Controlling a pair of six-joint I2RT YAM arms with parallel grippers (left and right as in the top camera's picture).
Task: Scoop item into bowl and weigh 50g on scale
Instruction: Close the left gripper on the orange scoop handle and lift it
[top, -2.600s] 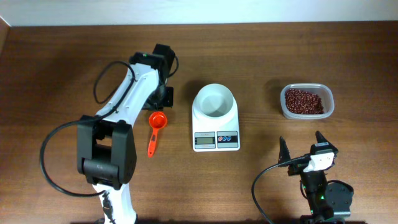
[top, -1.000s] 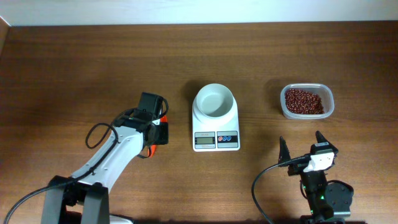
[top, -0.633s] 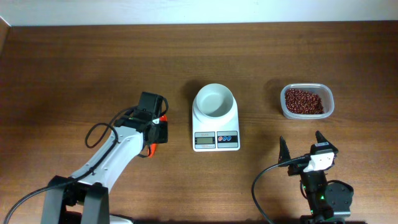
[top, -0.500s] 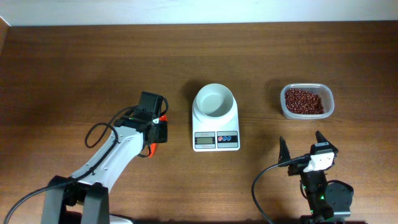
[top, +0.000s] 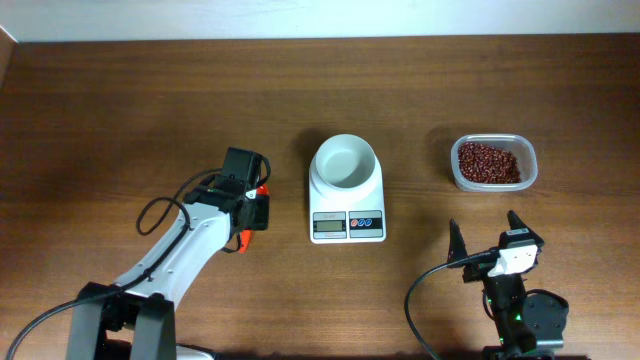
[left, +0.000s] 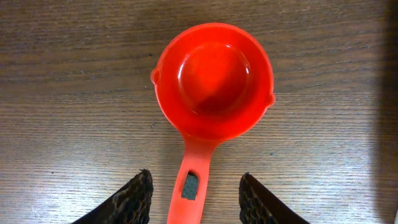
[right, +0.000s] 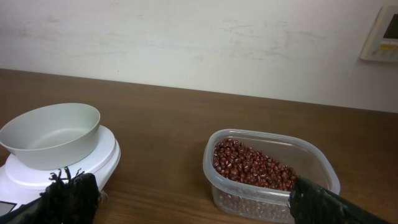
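Wooden table (top: 100, 100): left gripper (left: 195, 188) straddles scoop (left: 214, 81) handle, jaws apart, gripping nothing; off-centre closing could skid the scoop away.

A red-orange plastic scoop (left: 211, 81) is seen lying flat on the brown wooden bench (left: 74, 74). Its round cup is towards the top of the left wrist view, and its slotted handle runs down to the lower edge. A clear plastic tub (top: 494, 139) is set at the right of the overhead view. A pale wall (right: 186, 43) is seen behind, with a white panel (right: 387, 31) at upper right.
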